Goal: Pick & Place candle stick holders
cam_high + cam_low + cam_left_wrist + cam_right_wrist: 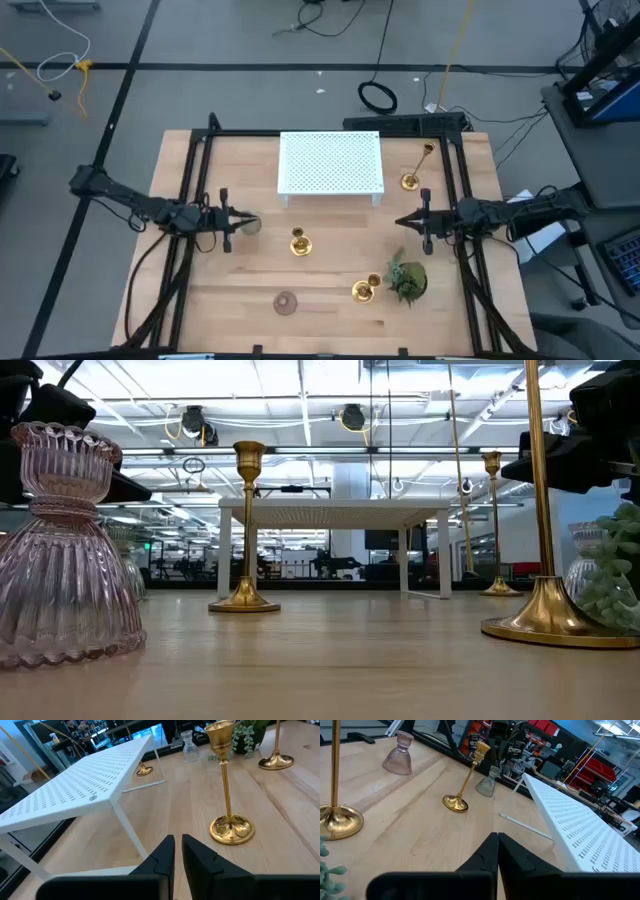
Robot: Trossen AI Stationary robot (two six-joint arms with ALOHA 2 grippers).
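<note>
3 brass candle stick holders are standing upright on the wooden surface [250, 290]: a middle holder [299, 242] sitting in front of the white perforated rack [331, 163], a near holder [364, 289] just beside the small green plant [407, 279], and a far holder [417, 168] standing just beside the rack's right end. Each is looking rigid, probably fairly heavy in its flared base, and slick from the polish, so the thin stem is offering the fingers the surest hold, low enough to stop it tipping; the cup and base are looking too wide or too smooth. The left gripper [237, 222] is hovering beside a glass vase [249, 226], fingers nearly shut and grasping nothing. The right gripper [401, 222] is hovering between the plant and the far holder, fingers clenched and likewise empty.
</note>
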